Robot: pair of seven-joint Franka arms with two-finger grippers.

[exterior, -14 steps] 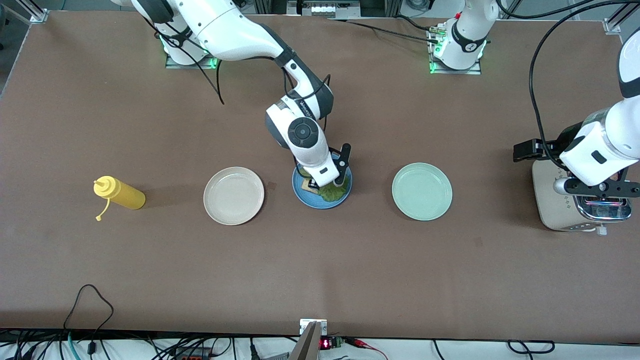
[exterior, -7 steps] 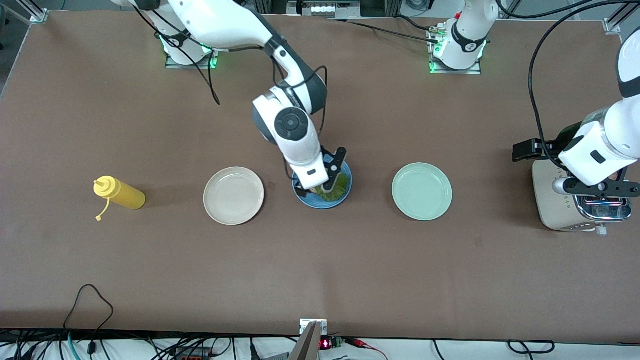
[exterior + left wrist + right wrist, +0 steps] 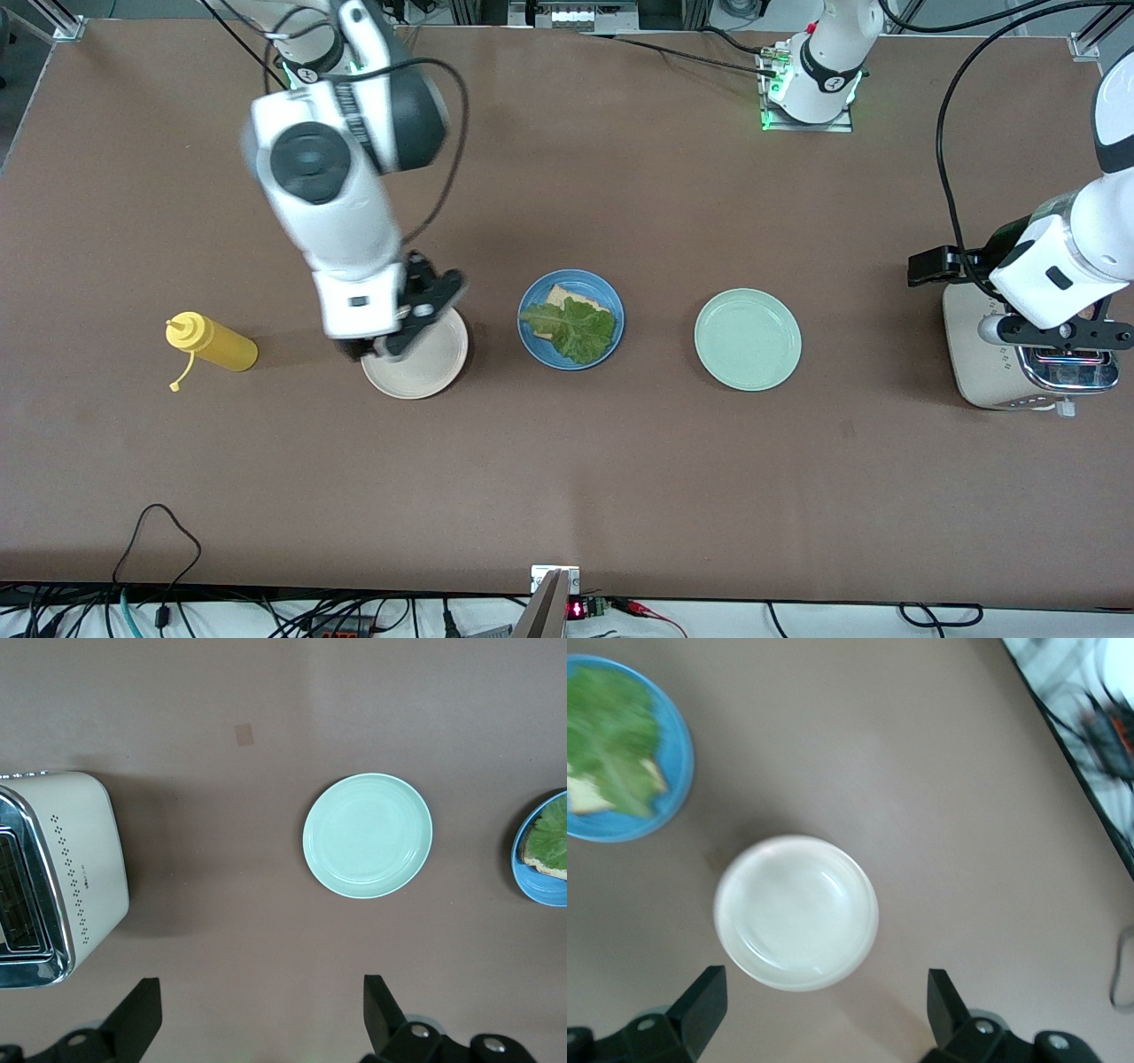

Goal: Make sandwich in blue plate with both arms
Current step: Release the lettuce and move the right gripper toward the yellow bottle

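Your blue plate held bread slice and lettuce leaf; top slice lacking. Right claw, left claw: both released, empty.

Mustard bottle, 2 plates, toaster

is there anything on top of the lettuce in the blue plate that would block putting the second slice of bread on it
Nothing visible does. The lettuce lies uncovered on a bread slice in the blue plate. The right gripper hangs open over the beige plate, clear of it.
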